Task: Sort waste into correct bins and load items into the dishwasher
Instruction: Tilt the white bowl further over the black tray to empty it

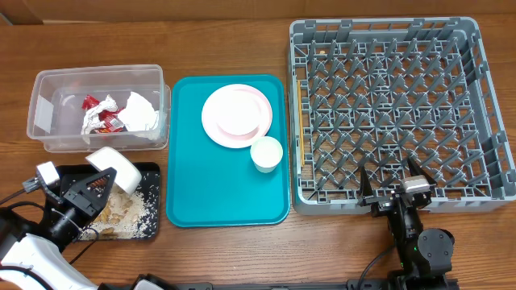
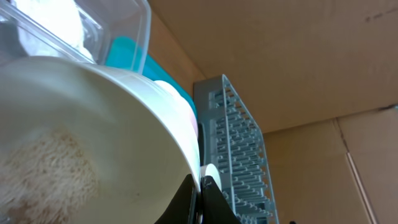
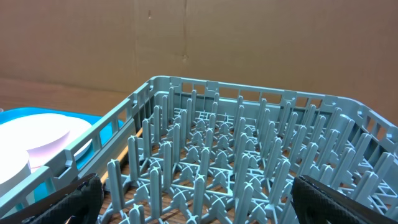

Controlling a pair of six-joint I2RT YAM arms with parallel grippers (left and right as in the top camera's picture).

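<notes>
My left gripper [image 1: 100,180] is shut on the rim of a white bowl [image 1: 114,166], held tilted over the black tray [image 1: 151,172]. Pale crumbs [image 1: 126,211] lie in that tray. In the left wrist view the jaws of my left gripper [image 2: 200,186] pinch the bowl's [image 2: 93,137] edge, and crumbs [image 2: 43,169] cling inside it. The clear tub [image 1: 47,89] holds a red wrapper [image 1: 100,113] and white napkins [image 1: 142,113]. A plate [image 1: 236,115] and a cup [image 1: 266,153] rest on the teal tray [image 1: 218,193]. My right gripper [image 1: 393,187] stands open at the near wall of the grey rack [image 1: 385,29], holding nothing.
The right wrist view looks over the rack's pegs [image 3: 236,155], with the plate [image 3: 37,137] to its left. Brown cardboard walls stand behind the table. The teal tray lies between the bins and the rack.
</notes>
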